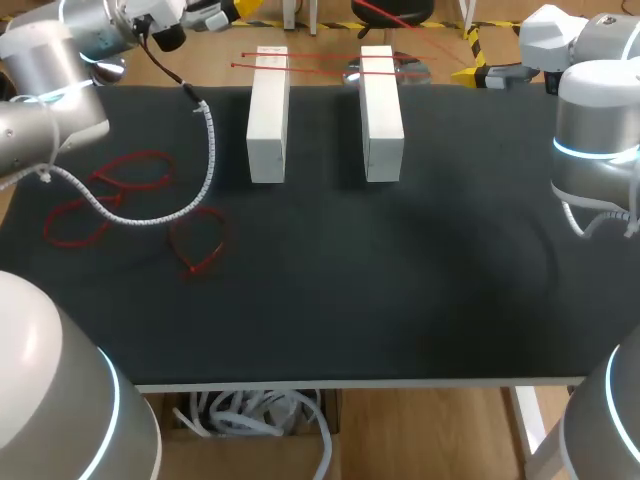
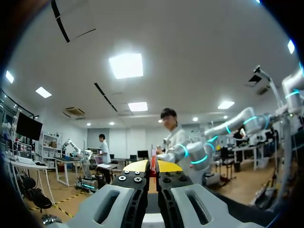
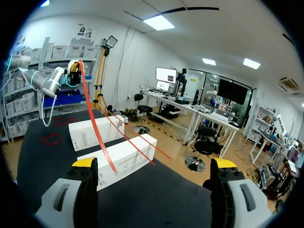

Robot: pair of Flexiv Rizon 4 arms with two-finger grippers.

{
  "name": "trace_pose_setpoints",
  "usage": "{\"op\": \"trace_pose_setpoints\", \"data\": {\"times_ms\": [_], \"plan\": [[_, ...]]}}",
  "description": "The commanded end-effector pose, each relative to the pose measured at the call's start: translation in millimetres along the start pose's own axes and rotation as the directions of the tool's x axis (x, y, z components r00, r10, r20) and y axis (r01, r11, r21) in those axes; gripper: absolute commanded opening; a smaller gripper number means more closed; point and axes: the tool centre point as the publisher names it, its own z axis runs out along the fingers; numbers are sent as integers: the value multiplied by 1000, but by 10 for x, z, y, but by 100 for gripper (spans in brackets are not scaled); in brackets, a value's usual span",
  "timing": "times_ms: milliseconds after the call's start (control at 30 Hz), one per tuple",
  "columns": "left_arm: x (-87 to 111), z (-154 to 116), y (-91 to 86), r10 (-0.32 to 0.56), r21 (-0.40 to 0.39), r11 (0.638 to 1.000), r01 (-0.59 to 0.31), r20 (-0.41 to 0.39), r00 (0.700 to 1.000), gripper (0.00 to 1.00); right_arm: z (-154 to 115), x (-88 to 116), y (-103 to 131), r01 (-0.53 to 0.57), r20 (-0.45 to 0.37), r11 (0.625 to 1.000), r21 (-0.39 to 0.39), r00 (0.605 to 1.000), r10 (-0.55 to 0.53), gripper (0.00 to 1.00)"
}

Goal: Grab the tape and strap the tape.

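A long red tape (image 1: 410,30) is stretched in the air beyond the table's far edge. My left gripper (image 1: 222,12) is raised at the far left and is shut on one end of it; in the left wrist view the red tape (image 2: 153,170) shows pinched between the yellow tips of the left gripper (image 2: 153,167). In the right wrist view the tape (image 3: 95,123) runs from the left gripper (image 3: 73,66) down to a spot between the wide-open fingers of my right gripper (image 3: 154,164), nearer one finger and touching neither. The right gripper (image 1: 478,72) is at the far right.
Two white blocks (image 1: 268,115) (image 1: 381,110) lie side by side at the back of the black table, with two thin red tapes (image 1: 310,62) laid across their far ends. Red loops (image 1: 110,195) (image 1: 200,245) lie at the left, and a white coiled cable (image 1: 205,160) hangs from my left arm.
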Motion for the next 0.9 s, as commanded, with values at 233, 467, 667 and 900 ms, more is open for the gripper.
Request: {"op": "trace_pose_setpoints", "data": {"times_ms": [233, 467, 667, 900], "plan": [[56, -44, 34, -42, -31, 999, 42, -6, 999, 0, 2, -1, 0, 0, 0, 1000, 0, 1000, 0, 100], [79, -50, 47, -50, -34, 998, 49, -14, 999, 0, 2, -1, 0, 0, 0, 1000, 0, 1000, 0, 100], [84, -58, 42, -63, -44, 997, 63, -4, 998, 0, 2, -1, 0, 0, 0, 1000, 0, 1000, 0, 100], [84, -58, 42, -63, -44, 997, 63, -4, 998, 0, 2, -1, 0, 0, 0, 1000, 0, 1000, 0, 100]]}}
